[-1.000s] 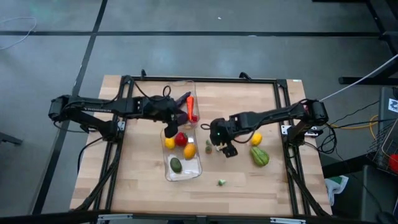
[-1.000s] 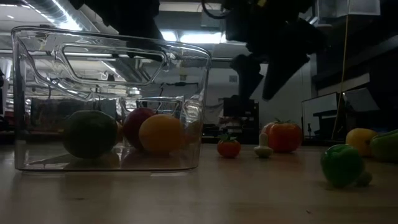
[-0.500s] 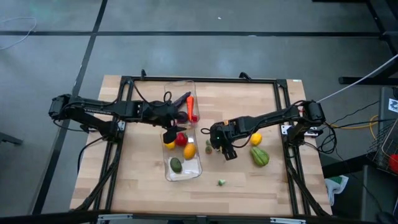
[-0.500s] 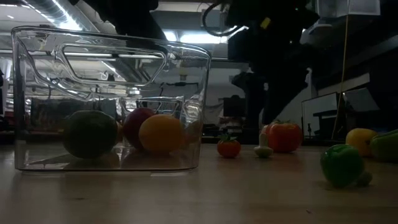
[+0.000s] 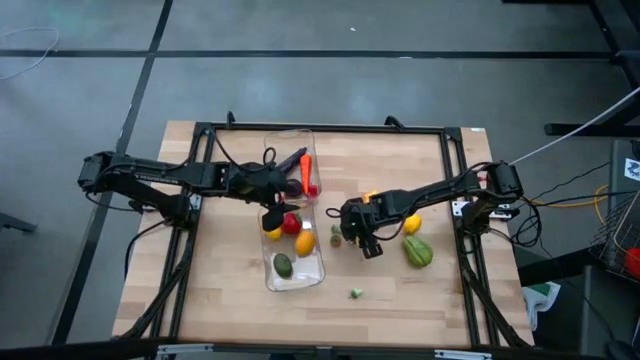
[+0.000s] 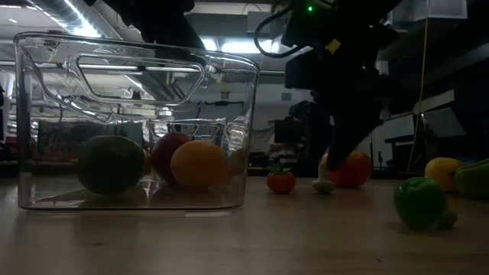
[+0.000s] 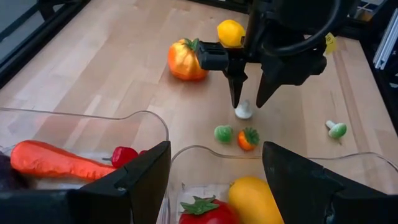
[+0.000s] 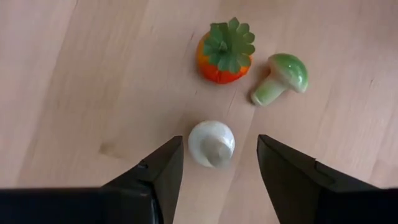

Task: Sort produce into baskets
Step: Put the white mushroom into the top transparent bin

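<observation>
Right gripper (image 7: 247,93): I have it lowered over the wooden table (image 5: 400,290), fingers apart, one on each side of a small white mushroom-shaped toy (image 8: 211,143); the right wrist view shows gaps on both sides, so nothing is gripped.
White mushroom: it stands on the bare wood, to the right of the nearer bin.
Close neighbours: a tiny orange-red tomato toy with a green leafy top (image 8: 226,51) and a small green-capped mushroom toy (image 8: 281,78) lie just beside each other, near the white one.
Left gripper (image 5: 272,190): I hold it above the spot where the two bins meet, fingers (image 7: 137,180) wide apart and holding nothing.
Nearer bin: a clear plastic rectangular basket (image 6: 250,114) holds a green avocado (image 6: 110,163), a dark red fruit (image 6: 167,153), an orange-yellow round fruit (image 6: 199,163) and a yellow lemon-like piece (image 5: 271,231).
Farther bin: a second clear basket (image 5: 296,136), end to end with the first, holds an orange carrot (image 7: 56,158), a small red piece (image 7: 124,155) and a purple aubergine (image 5: 290,161).
Loose on the right: a yellow lemon (image 5: 411,223), an orange-red pepper (image 7: 186,60) and a large green pepper (image 5: 417,251).
Front of table: another small green-and-white mushroom toy (image 5: 356,293) lies apart from the rest.
</observation>
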Controlling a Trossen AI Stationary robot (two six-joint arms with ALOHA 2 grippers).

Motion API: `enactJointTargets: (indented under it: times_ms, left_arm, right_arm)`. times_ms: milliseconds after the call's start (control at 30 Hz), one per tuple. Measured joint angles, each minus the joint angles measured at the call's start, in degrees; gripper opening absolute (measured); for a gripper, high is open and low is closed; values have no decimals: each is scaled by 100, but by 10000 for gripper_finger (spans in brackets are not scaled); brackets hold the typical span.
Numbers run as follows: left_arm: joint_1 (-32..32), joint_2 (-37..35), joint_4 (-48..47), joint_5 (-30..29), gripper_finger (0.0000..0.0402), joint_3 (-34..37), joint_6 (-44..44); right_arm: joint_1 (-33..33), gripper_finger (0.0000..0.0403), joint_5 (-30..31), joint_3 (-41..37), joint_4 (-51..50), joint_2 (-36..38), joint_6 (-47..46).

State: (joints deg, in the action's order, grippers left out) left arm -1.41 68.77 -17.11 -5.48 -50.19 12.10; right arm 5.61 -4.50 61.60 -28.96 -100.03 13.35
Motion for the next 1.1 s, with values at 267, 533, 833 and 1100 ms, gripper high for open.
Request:
enactJointTargets:
  times_ms: [267, 533, 833, 1100]
  left_arm:
    - [0, 0, -2, -4, 250, 0, 2]
    - [0, 0, -21, -4, 250, 0, 11]
    - [0, 0, -24, -4, 250, 0, 2]
    - [0, 0, -24, -4, 250, 0, 0]
  right_arm:
    - [0, 202, 0, -60, 71, -27, 0]
    - [0, 202, 0, -65, 76, -88, 2]
    - [0, 202, 0, -63, 60, -149, 2]
    - [0, 164, 0, -63, 53, -149, 2]
